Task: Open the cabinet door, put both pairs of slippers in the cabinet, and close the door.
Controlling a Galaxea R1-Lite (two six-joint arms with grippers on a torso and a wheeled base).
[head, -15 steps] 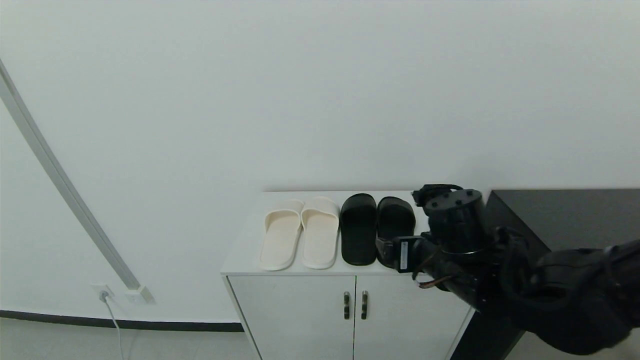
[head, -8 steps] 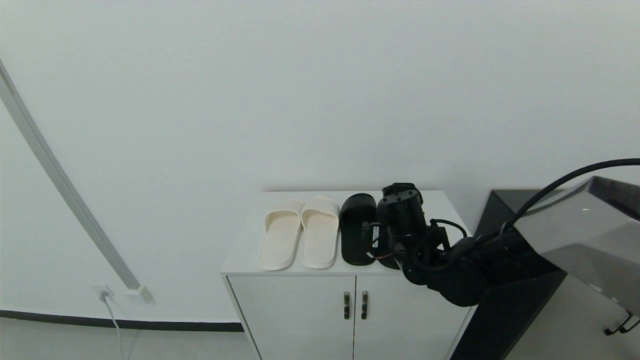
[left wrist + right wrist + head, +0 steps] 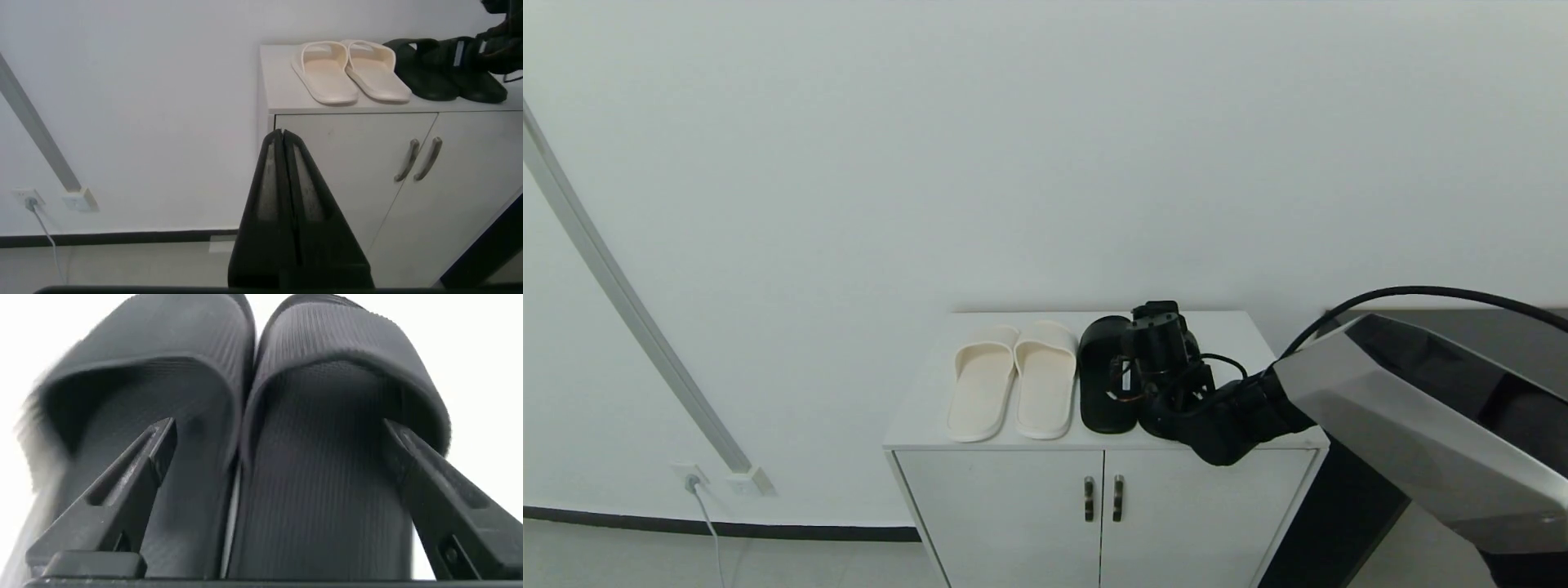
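Observation:
A white cabinet [image 3: 1005,514] stands against the wall, both doors closed, with two handles [image 3: 1103,498] at the middle seam. On its top lie a white pair of slippers [image 3: 1013,388] and, to their right, a black pair of slippers [image 3: 1107,380]. My right arm's wrist [image 3: 1164,359] hangs over the right black slipper and hides most of it. My right gripper [image 3: 278,490] is open, its fingers [image 3: 122,498] spread across both black slippers [image 3: 327,457] from the heel side. My left gripper [image 3: 282,196] is shut and empty, above the height of the cabinet top, in front and to the left of the cabinet's [image 3: 343,163] left corner.
A black piece of furniture [image 3: 1339,523] stands close against the cabinet's right side. On the wall to the left are a socket with a cable [image 3: 690,478] and a slanted grey conduit [image 3: 621,294]. Bare floor lies in front of the cabinet.
My right arm has swung left and forward from the cabinet's right edge to over the black slippers. The slippers and doors have not moved.

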